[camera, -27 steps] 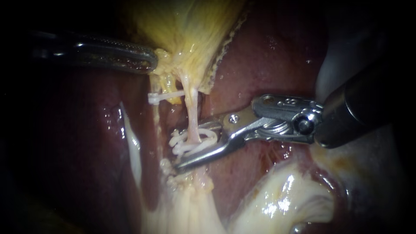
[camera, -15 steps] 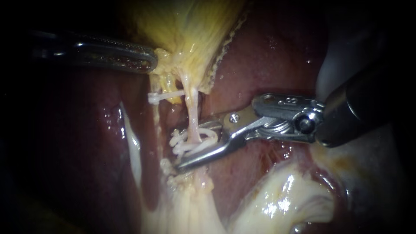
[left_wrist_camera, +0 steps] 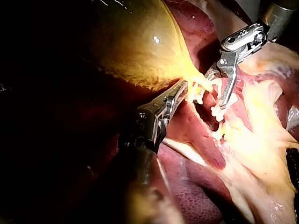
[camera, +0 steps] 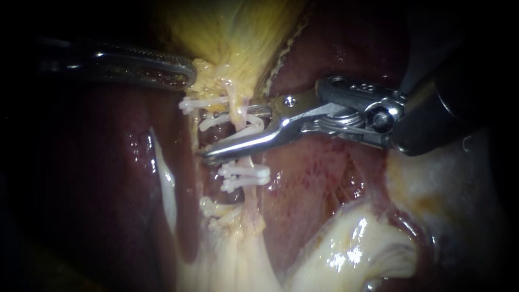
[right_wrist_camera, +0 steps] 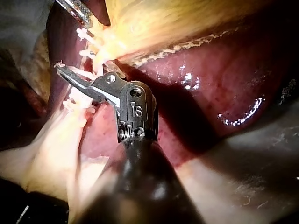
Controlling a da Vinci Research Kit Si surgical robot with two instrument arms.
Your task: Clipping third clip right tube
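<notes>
Right tube (camera: pixel 246 158) (soft, slick, easily torn) suits gripping just below the gallbladder (camera: pixel 232 32), where my right instrument's (camera: pixel 227 132) narrowed jaws hold a clip (camera: pixel 232 125).

The endoscope's light is pooling at the centre, the edges falling away into black. Glare is flashing off the wet liver (camera: pixel 319 178) and the right instrument (camera: pixel 232 132). The left instrument (camera: pixel 189 75) is sitting half in shadow.
</notes>
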